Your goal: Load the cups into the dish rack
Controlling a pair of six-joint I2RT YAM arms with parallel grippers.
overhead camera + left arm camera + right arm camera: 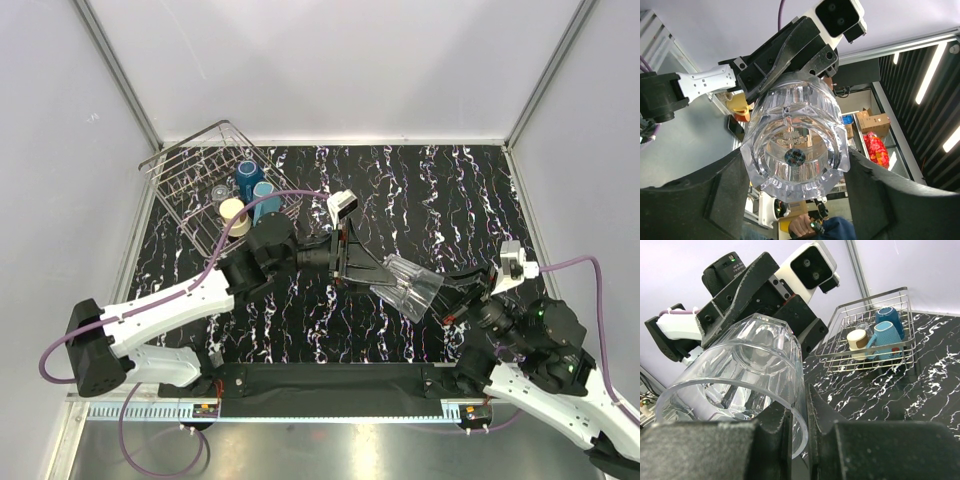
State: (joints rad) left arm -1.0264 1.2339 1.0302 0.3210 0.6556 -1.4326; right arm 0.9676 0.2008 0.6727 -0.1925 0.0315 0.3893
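the clear glass (408, 285) was held on its side above the black, white-veined bench (450, 190). it was to the right of the dish rack (185, 185), on its near side and well apart from it. the left fingers (690, 200), on the side towards the rack, were open only as wide as the glass's thick base, with one finger pressed against each side of it. the right fingers (715, 450), on the side away from the rack, were almost closed. they pinched the wall at the rim, one finger inside the mouth and one outside. the mouth faced away from the rack. inside the rack, close together, were a dark blue cup (247, 176), a light blue cup (263, 192) and a beige cup (234, 211).
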